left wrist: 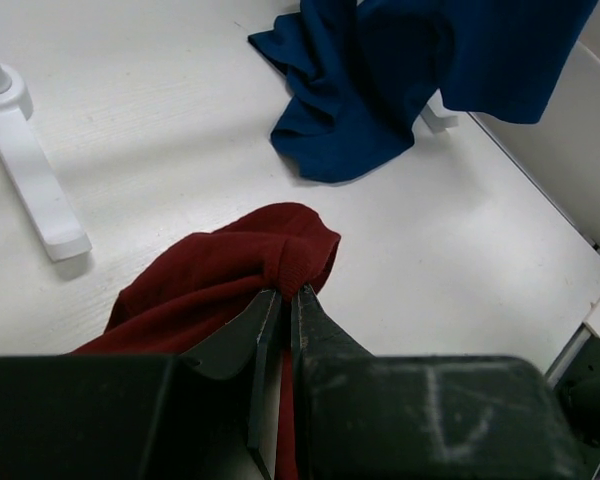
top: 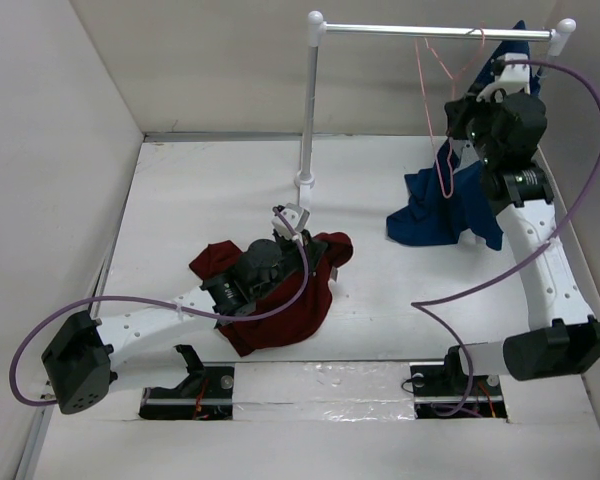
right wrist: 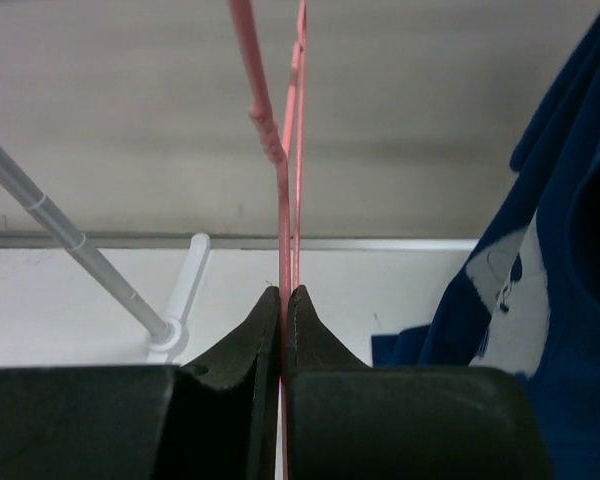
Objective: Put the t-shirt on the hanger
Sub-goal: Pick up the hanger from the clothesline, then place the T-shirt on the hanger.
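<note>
The maroon t-shirt (top: 280,300) lies crumpled on the white table, near the middle. My left gripper (top: 298,238) is shut on a fold at its upper edge; in the left wrist view the cloth (left wrist: 220,270) is pinched between the closed jaws of the gripper (left wrist: 286,292). The thin pink wire hanger (top: 442,110) hangs from the rail (top: 430,31) at the back right. My right gripper (top: 458,128) is shut on the hanger's wire, seen running up between the jaws (right wrist: 283,290) in the right wrist view (right wrist: 285,180).
A navy-blue garment (top: 445,205) hangs from the rail's right end and drapes onto the table behind my right arm. The white rail post (top: 308,110) and its foot (left wrist: 30,170) stand just behind the t-shirt. Walls close in left and right.
</note>
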You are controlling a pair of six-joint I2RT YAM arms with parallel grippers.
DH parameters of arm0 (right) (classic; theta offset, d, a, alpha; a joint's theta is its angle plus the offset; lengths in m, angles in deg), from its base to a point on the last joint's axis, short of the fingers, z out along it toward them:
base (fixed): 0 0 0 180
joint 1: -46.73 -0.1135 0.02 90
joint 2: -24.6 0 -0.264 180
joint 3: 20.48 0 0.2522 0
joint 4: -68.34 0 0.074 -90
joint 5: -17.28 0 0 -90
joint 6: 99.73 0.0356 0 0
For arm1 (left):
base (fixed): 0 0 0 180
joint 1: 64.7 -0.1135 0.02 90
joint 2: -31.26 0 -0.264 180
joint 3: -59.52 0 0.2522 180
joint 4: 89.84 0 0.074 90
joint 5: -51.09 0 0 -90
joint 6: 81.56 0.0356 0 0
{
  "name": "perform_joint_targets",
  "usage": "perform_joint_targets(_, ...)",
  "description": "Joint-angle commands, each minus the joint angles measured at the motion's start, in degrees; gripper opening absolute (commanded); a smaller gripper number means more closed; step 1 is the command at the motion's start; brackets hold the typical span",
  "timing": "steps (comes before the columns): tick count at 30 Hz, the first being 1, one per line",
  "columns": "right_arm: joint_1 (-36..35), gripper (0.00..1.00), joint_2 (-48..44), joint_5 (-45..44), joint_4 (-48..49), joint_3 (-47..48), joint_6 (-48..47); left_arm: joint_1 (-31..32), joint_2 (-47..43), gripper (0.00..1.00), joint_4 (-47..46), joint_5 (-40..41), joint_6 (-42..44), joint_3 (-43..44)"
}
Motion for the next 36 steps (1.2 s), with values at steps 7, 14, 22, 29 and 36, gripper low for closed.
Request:
perform_joint_targets(7,-9.9,0.0,-20.3,8.3,4.9,-26.0,9.1,-3.9,-1.0,0.0,-1.8,1.3,0.6,0.1)
perform_joint_targets(14,-20.8,0.0,-48.2,6.7,-7.7,-45.6,15.3,-9.4,0.5,0.0,-2.1,-2.8,-0.5,1.6)
perform_joint_targets(22,-25.7,0.0,-60.9,11.5,-22.5,-43.8,18.9,-12.1,4.3,0.0,-1.9,-4.1,-1.3,5.5)
perform_joint_targets(29,-25.7,0.0,-59.0,15.2,-23.4,-44.2,18.2,-12.1,5.2,0.0,-1.3,-4.8,-2.5,8.1)
perform_joint_targets(36,-25.7,0.0,-55.5,16.8,-20.5,-46.0,17.0,-12.1,3.2,0.0,-0.6,-6.2,-3.4,8.8)
